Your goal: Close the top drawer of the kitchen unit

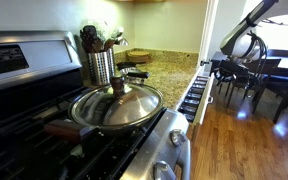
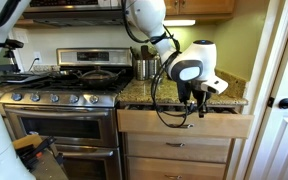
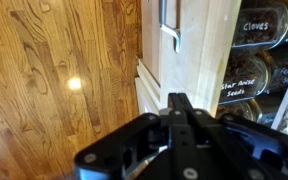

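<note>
The top drawer [image 2: 184, 124] of the kitchen unit [image 2: 229, 98] stands pulled out. Its light-wood front and metal handle [image 3: 170, 30] show in the wrist view, with rows of dark-lidded spice jars [image 3: 246, 72] inside. In an exterior view the open drawer [image 1: 194, 98] juts from under the granite top [image 1: 169, 72]. My gripper [image 3: 179, 102] is shut and empty, its fingertips at the outer face of the drawer front to one side of the handle. I cannot tell whether it touches. It hangs in front of the drawer in both exterior views [image 2: 201, 108] [image 1: 212, 72].
A stainless stove [image 2: 64, 100] stands beside the unit, with a lidded pan [image 1: 116, 105] on it. A utensil holder [image 1: 101, 62] is on the counter. Lower drawers [image 2: 179, 148] are shut. The wood floor [image 3: 64, 70] lies below; a table and chairs [image 1: 264, 75] stand beyond.
</note>
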